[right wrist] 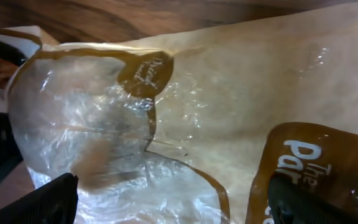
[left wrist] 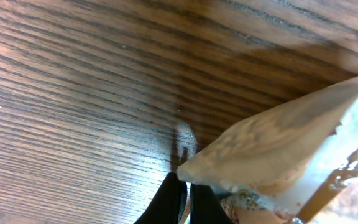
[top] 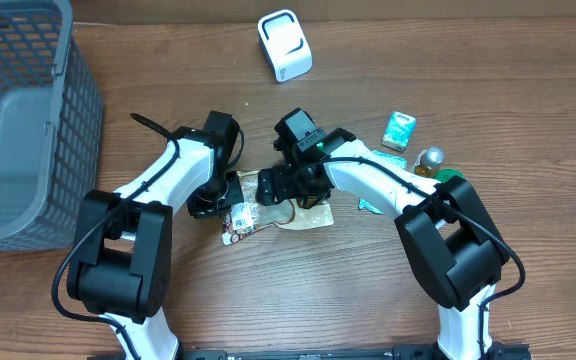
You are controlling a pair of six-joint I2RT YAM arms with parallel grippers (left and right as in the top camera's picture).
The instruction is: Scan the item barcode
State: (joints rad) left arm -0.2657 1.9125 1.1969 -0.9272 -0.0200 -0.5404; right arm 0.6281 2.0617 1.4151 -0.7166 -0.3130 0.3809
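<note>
The item is a tan and brown plastic packet lying in the middle of the table between both arms. A white label with print shows at its left end. My left gripper is shut on the packet's edge; its black fingertips meet at the packet's corner, which stands a little off the wood. My right gripper hovers right over the packet, open wide, one finger on each side and nothing between them. The white scanner stands at the back.
A grey mesh basket fills the left side. Right of the arms lie a teal box, a small bottle with a silver cap, a green object and a teal sachet.
</note>
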